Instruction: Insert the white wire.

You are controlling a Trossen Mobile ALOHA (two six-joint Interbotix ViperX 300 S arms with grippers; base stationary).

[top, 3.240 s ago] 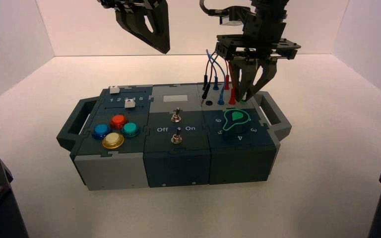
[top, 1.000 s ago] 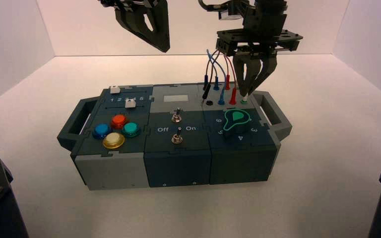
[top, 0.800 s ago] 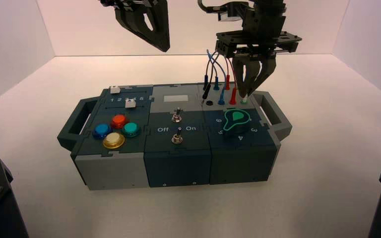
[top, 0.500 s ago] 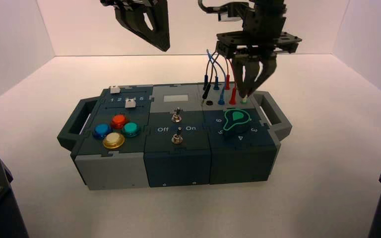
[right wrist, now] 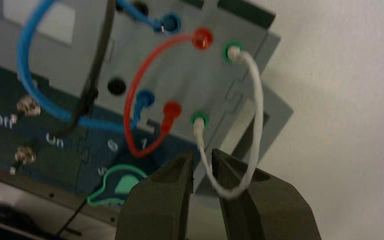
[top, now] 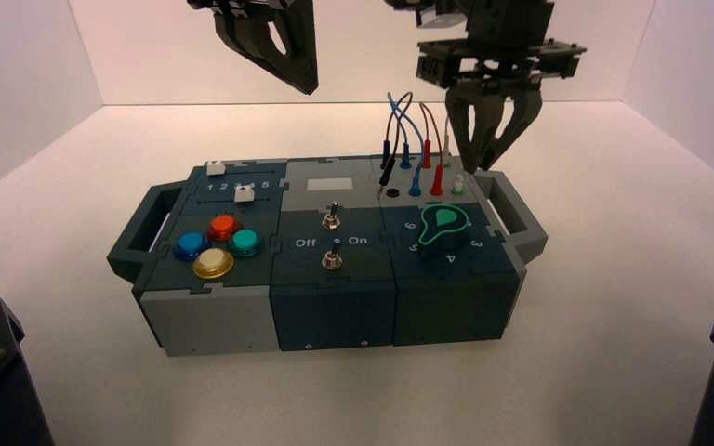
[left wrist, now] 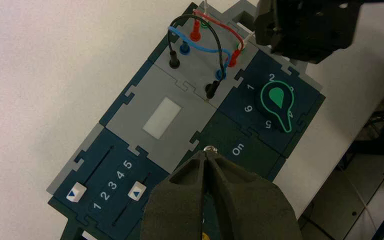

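The box (top: 335,307) stands on the table (top: 614,353), its wire panel at the far right corner, behind the green knob (top: 439,226). The white wire (right wrist: 254,115) arches between two green-ringed sockets at the panel's right edge; in the right wrist view both of its plug sleeves stand in those sockets, so the wire appears to be seated at both ends. The red wire (right wrist: 135,107) and the blue wires (right wrist: 30,65) occupy the neighbouring sockets to its left.

The right gripper (top: 491,153) hangs just to the right of the near white plug, fingers pointing down and slightly parted, gripping nothing. In the right wrist view the wire's loop lies just beside the fingertips (right wrist: 220,165) and runs past the narrow gap between them, but whether it touches them cannot be told. The wire's loop rises beside the fingers, each plug's long axis upright and in line with the gripper's approach, and the arch spans front to back along the panel edge. The right arm is much the nearer.

The left gripper (top: 288,56) is parked high above the rear of the box, over the toggle switches (top: 332,237), its fingers closed together and empty.

Judgement: the insertion looks complete or nearly so; any remaining move would be a straight downward press on a plug.
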